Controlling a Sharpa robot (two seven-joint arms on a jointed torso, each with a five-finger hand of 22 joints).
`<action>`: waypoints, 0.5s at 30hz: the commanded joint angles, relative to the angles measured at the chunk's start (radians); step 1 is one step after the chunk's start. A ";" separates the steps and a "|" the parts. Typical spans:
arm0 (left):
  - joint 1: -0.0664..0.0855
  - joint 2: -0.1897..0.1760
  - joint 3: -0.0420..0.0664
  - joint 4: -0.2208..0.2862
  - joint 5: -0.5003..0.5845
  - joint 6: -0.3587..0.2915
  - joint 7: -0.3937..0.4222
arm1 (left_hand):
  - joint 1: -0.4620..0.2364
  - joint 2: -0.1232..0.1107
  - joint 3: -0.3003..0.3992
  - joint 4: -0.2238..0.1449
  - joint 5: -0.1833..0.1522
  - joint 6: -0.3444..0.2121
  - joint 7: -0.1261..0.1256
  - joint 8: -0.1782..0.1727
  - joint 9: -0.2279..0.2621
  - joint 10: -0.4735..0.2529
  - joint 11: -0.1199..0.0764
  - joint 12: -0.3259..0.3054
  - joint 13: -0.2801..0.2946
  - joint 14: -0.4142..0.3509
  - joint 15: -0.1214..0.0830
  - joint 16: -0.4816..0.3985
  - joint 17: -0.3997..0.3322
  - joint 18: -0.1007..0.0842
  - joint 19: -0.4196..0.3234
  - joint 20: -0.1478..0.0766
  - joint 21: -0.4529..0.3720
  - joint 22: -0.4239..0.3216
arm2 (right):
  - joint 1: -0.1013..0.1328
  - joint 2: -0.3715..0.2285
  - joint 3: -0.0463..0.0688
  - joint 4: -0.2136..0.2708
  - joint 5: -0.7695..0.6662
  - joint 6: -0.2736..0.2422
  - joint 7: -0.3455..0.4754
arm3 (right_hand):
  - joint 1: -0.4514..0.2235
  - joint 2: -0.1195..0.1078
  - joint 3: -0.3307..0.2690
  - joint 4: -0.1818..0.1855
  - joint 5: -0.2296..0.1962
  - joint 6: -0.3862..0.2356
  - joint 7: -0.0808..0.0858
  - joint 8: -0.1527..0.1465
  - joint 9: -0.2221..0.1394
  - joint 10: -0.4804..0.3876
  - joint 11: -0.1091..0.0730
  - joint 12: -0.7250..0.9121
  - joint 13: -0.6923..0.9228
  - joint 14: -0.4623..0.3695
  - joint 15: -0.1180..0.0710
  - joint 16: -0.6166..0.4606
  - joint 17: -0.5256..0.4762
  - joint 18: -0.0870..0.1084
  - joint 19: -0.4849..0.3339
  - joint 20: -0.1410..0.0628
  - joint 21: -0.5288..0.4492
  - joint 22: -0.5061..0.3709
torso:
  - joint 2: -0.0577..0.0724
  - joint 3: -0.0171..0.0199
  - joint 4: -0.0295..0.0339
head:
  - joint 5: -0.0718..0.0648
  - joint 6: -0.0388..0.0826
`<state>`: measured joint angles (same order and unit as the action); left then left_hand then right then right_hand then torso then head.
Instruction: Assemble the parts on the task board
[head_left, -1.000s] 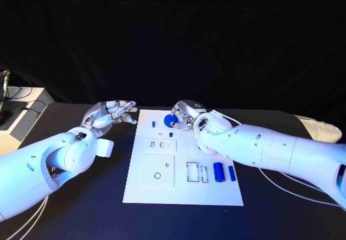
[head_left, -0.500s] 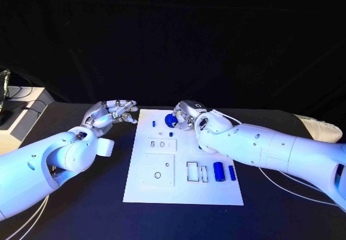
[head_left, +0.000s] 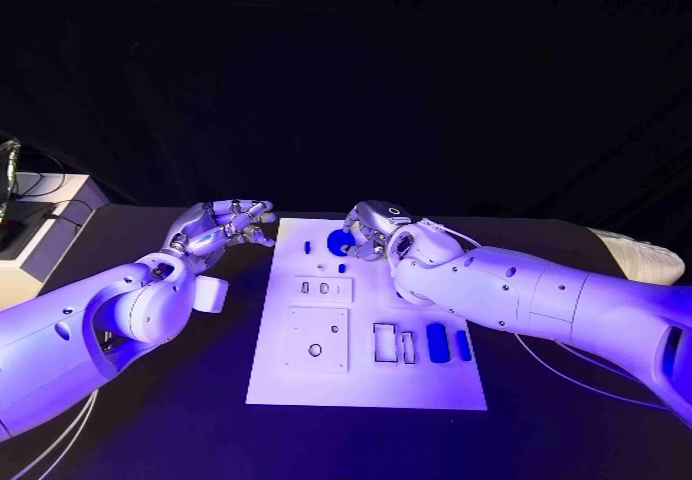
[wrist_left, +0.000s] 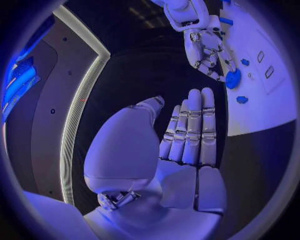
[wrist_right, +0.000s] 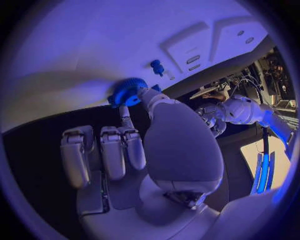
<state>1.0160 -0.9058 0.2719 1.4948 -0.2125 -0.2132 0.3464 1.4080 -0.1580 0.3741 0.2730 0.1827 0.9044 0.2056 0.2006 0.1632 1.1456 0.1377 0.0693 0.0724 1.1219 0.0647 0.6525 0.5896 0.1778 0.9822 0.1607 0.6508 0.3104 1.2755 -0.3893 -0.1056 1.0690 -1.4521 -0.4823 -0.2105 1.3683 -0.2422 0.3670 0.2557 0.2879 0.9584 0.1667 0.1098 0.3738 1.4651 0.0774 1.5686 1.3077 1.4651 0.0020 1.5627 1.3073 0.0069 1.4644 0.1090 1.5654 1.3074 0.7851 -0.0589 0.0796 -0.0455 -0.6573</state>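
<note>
Gear (head_left: 340, 241), blue and toothed, sits pinched in the right hand (head_left: 378, 226) fingers at the task board (head_left: 289, 385) far edge, disc roughly flat over the board; left hand (head_left: 219, 229), empty with fingers loosely apart, hovers off-board over the tabletop.

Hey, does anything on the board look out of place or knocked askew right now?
Nothing stands out. The board lies square on the table, the loose parts sit tidy near its right edge and in its far left part, and the right hand grips a blue gear at the far end.
</note>
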 joint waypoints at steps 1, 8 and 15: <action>0.001 0.002 0.001 0.001 -0.002 0.016 0.003 | 0.005 -0.007 0.006 0.000 -0.005 0.005 0.001 -0.004 0.002 -0.009 0.000 -0.004 -0.001 -0.005 0.001 0.004 0.001 0.003 -0.004 0.001 0.003 0.001 | -0.003 0.001 -0.002 0.005 0.004 0.021 0.018 | -0.018 0.000 -0.012 0.005 -0.005 -0.008 0.000 -0.005 -0.001 0.106 0.007 0.002 0.263 0.102 0.009 0.005 0.247 -0.007 0.106 0.004 0.005 0.263 | 0.000 -0.0002 0.0002 | 0.001 -0.001; 0.001 0.002 0.001 -0.003 -0.002 0.016 0.001 | 0.004 -0.007 0.007 0.000 -0.005 0.004 0.001 -0.004 0.002 -0.009 0.000 -0.005 -0.001 -0.006 0.001 0.004 0.001 0.003 -0.005 0.001 0.004 0.002 | -0.003 -0.002 -0.002 0.010 0.018 0.024 0.025 | -0.047 0.012 -0.039 0.026 -0.006 -0.002 -0.002 -0.005 0.000 0.106 0.006 0.002 0.263 0.102 0.008 0.005 0.249 -0.007 0.106 0.005 0.005 0.263 | -0.001 -0.0007 0.0001 | 0.001 -0.001; 0.000 0.003 0.001 -0.006 -0.002 0.014 0.000 | 0.004 -0.007 0.007 0.000 -0.005 0.004 0.001 -0.005 0.002 -0.009 0.000 -0.005 -0.001 -0.006 0.001 0.004 0.001 0.003 -0.005 0.001 0.004 0.002 | -0.003 -0.009 -0.002 0.012 0.038 0.057 0.032 | -0.109 0.034 -0.068 0.035 0.019 -0.001 -0.004 -0.008 0.000 0.106 0.004 0.002 0.263 0.103 0.007 0.006 0.252 -0.007 0.106 0.004 0.005 0.263 | -0.001 0.0006 -0.0003 | 0.002 -0.002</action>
<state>1.0160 -0.9052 0.2719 1.4878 -0.2126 -0.2131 0.3437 1.4080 -0.1580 0.3741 0.2730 0.1827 0.9044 0.2055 0.2006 0.1631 1.1456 0.1377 0.0693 0.0724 1.1219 0.0647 0.6525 0.5896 0.1778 0.9823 0.1608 0.6508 0.3104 1.2756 -0.3982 -0.1059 1.0777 -1.4290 -0.4684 -0.1989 1.2589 -0.2056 0.3003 0.2909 0.3020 0.9584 0.1666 0.1040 0.3733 1.4652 0.0774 1.5686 1.3075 1.4651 0.0020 1.5627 1.3073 0.0069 1.4644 0.1091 1.5654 1.3073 0.7842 -0.0591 0.0796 -0.0437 -0.6589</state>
